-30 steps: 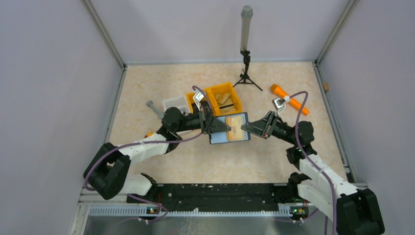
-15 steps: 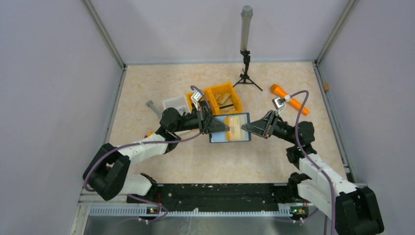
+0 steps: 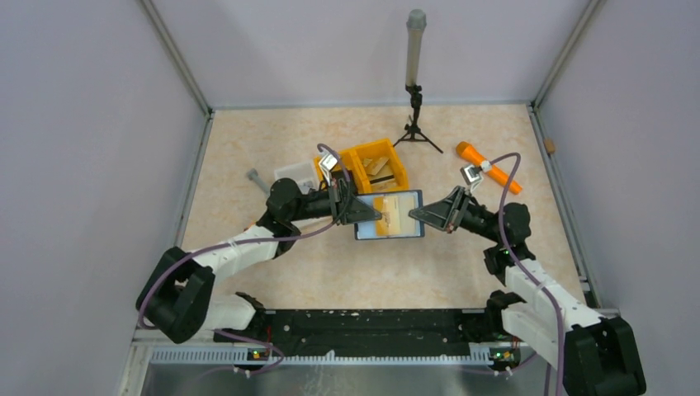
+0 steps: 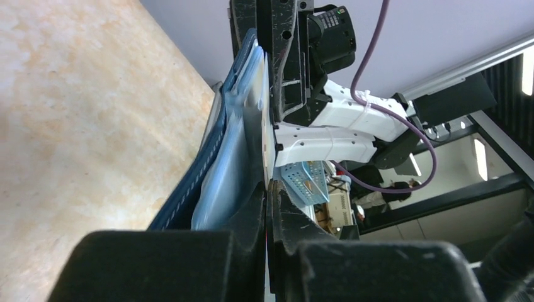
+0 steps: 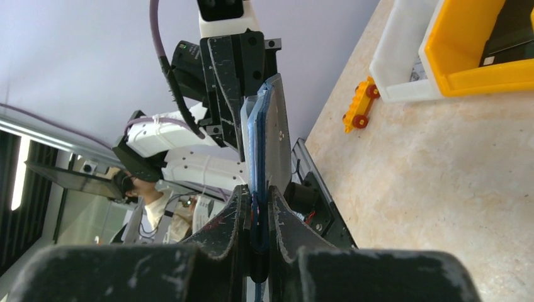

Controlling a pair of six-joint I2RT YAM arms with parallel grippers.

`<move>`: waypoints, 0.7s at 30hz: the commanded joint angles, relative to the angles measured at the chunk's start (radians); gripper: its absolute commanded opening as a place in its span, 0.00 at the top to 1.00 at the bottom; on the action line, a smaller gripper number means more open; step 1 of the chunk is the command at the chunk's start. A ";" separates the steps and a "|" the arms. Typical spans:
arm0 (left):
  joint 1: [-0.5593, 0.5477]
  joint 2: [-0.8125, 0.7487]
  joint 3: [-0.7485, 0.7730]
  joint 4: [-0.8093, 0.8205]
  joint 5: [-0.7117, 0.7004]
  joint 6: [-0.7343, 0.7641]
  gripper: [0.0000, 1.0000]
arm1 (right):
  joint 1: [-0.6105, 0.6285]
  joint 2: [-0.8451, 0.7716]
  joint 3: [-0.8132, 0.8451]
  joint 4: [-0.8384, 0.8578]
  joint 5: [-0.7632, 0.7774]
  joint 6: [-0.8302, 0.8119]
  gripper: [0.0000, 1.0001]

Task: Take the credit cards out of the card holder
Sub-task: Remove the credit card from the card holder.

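Card holder hangs open in the air over the middle of the bench, its pale blue inner face turned up toward the overhead camera. One tan-orange credit card lies across the middle of that face; whether it sits in a pocket cannot be told. The left jaws are closed on the tan-orange card, and the left wrist view shows the navy cover and pale lining edge-on beside the pinched fingers. The right jaws are clamped on the right edge of the card holder, where the right wrist view shows the thin blue edge running up from between the two fingers. The left arm and the right arm reach in from either side and face each other across the holder. Just beyond it on the far side stands a yellow bin, with a white tray touching its left side. A small yellow toy car lies on the bench near the tray. Farther right lies an orange tool, and a tripod stands at the far edge.
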 commanded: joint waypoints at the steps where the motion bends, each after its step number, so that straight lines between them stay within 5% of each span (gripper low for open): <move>1: 0.051 -0.112 -0.005 -0.158 -0.003 0.130 1.00 | -0.037 -0.036 0.016 -0.023 0.010 -0.039 1.00; 10: 0.108 -0.201 0.051 -0.628 -0.093 0.381 1.00 | -0.059 -0.061 0.078 -0.297 0.054 -0.218 1.00; 21: 0.111 -0.108 0.258 -1.030 -0.411 0.578 1.00 | -0.064 -0.234 0.311 -0.984 0.468 -0.730 1.00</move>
